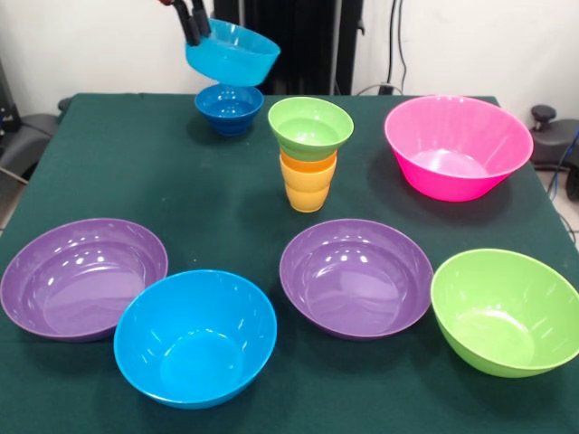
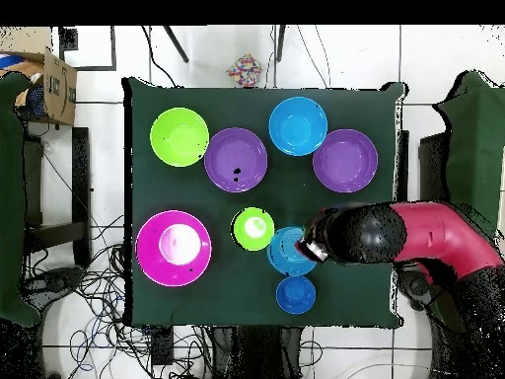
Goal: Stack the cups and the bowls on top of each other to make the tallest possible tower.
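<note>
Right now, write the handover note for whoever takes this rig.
Gripper: shut on the rim of the light blue bowl, held tilted in the air above the dark blue bowl.
Tower: small green bowl on the nested orange and yellow cups, mid-table.
Done: cups and green bowl stacked.
Left: set the light blue bowl on the tower, then the dark blue one. The pink bowl, two purple, blue and large green bowls sit loose.

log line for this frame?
gripper: shut on light blue bowl, lifted, tilted | tower: two cups, small green bowl on top | dark blue bowl: on table
</note>
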### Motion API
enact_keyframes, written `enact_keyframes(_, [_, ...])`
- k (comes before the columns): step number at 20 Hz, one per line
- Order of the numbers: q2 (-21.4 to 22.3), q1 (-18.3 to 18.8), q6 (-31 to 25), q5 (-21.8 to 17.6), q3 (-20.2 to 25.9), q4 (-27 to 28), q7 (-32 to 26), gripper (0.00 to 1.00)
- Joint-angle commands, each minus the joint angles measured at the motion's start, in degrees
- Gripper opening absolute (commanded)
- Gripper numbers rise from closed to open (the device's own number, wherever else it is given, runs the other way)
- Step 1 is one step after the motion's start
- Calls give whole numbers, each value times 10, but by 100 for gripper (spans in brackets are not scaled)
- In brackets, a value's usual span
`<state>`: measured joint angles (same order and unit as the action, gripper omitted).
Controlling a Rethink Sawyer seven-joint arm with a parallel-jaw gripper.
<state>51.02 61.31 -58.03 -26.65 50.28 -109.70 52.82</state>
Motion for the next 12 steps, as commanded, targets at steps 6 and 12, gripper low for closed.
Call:
enact_keyframes(6, [17,-47,-72,20,-25,29,25,0])
enact_keyframes(12, [10,-64,-93,30,-30,47,32,0])
